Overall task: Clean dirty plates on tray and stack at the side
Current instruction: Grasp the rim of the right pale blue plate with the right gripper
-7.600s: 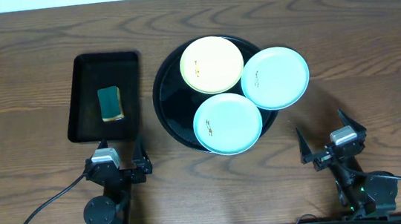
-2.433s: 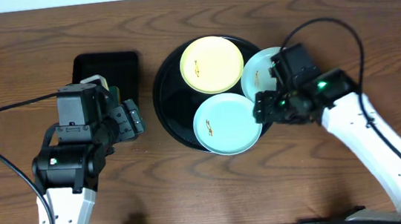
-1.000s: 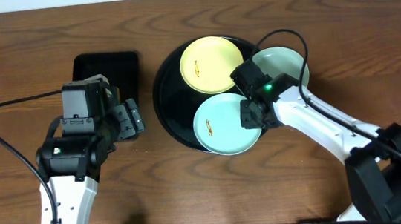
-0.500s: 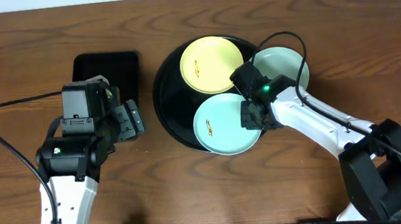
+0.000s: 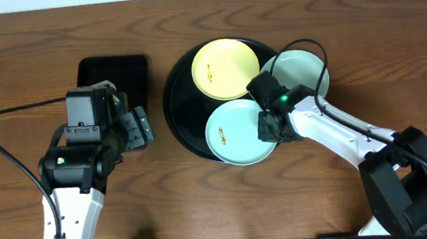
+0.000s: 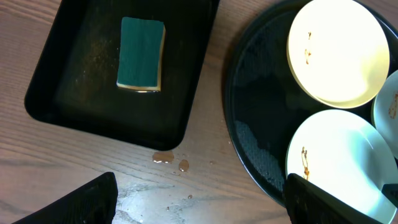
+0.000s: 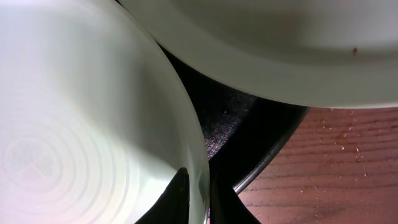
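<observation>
The round black tray [image 5: 183,99] holds a pale yellow plate [image 5: 226,69] at the back and a mint plate [image 5: 235,133] at the front. A second mint plate [image 5: 303,66] overhangs its right rim. My right gripper [image 5: 272,127] is shut on the front mint plate's right rim; in the right wrist view the fingers [image 7: 177,199] pinch that rim [image 7: 198,186]. My left gripper [image 5: 139,129] hangs open over bare table left of the tray, holding nothing. Brown smudges mark the yellow plate [image 6: 339,53] and the front plate [image 6: 342,155].
A rectangular black tray [image 5: 112,66] at the left holds a green-and-yellow sponge [image 6: 142,61]. Water drops [image 6: 165,157] lie on the wood just below that tray. The right arm reaches in from the lower right across the table.
My right gripper has moved down and sideways and closed on the front mint plate's rim. The left arm has risen a little and turned.
</observation>
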